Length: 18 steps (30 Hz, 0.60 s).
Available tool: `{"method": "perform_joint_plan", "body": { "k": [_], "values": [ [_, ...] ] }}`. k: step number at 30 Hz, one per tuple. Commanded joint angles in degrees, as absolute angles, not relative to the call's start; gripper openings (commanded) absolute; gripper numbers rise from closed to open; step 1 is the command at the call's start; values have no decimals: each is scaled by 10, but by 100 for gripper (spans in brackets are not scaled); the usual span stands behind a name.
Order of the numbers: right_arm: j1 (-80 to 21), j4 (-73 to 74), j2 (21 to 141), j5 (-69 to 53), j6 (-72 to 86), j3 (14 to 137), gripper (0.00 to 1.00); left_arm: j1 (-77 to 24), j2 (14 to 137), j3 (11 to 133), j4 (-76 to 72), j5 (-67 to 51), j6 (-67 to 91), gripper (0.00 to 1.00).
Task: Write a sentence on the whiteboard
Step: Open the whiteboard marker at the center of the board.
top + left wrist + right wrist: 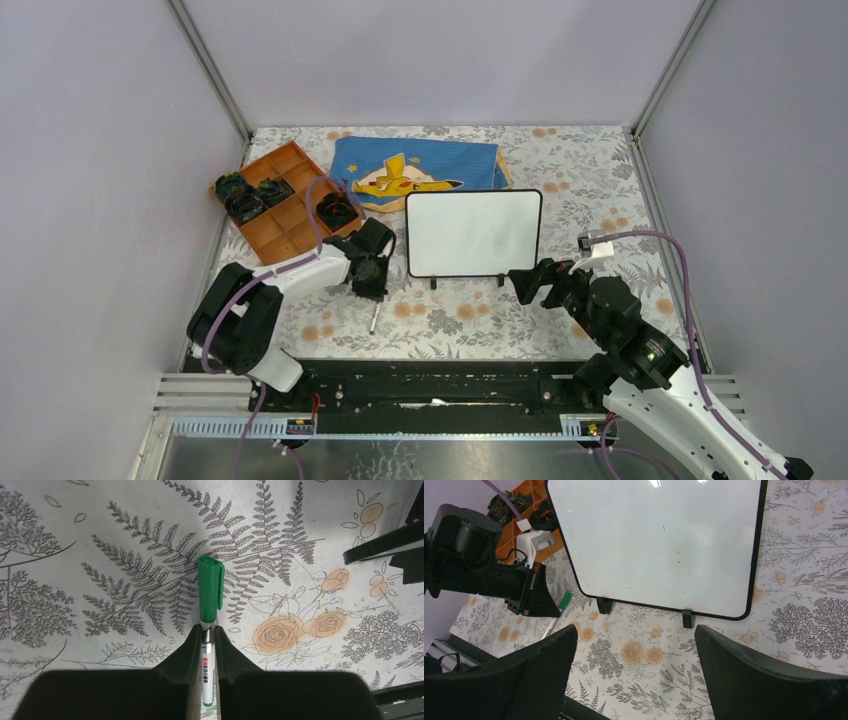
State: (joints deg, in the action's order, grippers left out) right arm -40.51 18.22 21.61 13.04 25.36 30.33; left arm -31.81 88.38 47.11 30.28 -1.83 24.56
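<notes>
The whiteboard (473,233) stands upright on its black feet at the table's middle, and its white face (659,540) is blank, with no sentence on it. A marker (209,587) with a green cap and a white barrel lies along the flowered table, its barrel end showing in the top view (374,320). My left gripper (207,630) is shut on the marker's barrel just below the cap, left of the board (370,288). My right gripper (636,632) is open and empty, just in front of the board's lower right corner (525,283).
An orange compartment tray (283,200) with several dark items sits at the back left. A blue Pikachu cloth (420,165) lies behind the board. Grey enclosure walls stand on three sides. The left gripper (541,600) shows in the right wrist view.
</notes>
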Motion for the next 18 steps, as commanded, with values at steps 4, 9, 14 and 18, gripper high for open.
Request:
{"method": "perform_joint_plan", "body": {
  "k": [4,9,14,18],
  "values": [
    [-408,177,222,141,254,321,94,-320,815,470,305,24,269,0],
    [-408,174,223,136,255,320,94,-320,756,481,332,39,279,0],
    [-408,166,230,128,254,326,94,-320,684,514,368,43,288,0],
    [-408,152,248,111,254,339,94,-320,635,555,390,38,293,0]
  ]
}}
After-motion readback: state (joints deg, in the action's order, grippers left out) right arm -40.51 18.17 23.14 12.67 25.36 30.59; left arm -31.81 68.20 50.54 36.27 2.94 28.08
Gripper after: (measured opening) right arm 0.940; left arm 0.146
